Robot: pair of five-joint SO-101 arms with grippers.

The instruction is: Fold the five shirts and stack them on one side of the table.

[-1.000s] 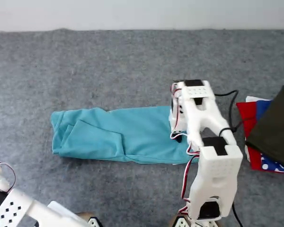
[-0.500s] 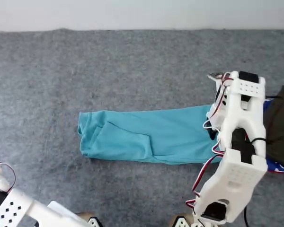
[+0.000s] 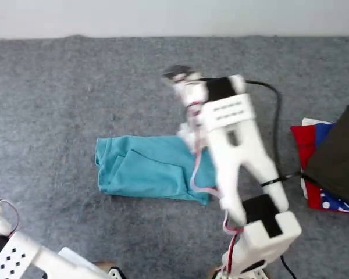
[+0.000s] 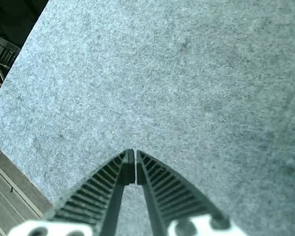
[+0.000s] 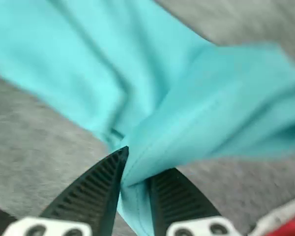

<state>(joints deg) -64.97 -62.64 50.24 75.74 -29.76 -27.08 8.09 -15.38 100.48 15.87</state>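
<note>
- We see the teal shirt [image 3: 142,170] mid-table, folded narrow, w/ one end raised in a fold.
- Right gripper [image 5: 136,169] is clamped on that fold.
- Left gripper [image 4: 135,166]: fingers pressed together, nothing btw them, over the grey mat [image 4: 187,73].
- Shirt stack [image 3: 331,165] sits at the right edge; right arm [image 3: 238,145] covers the teal shirt's right part.

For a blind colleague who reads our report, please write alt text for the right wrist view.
The right claw grips a folded edge of a teal shirt. More of the shirt spreads beyond the claw over the grey table.
</note>
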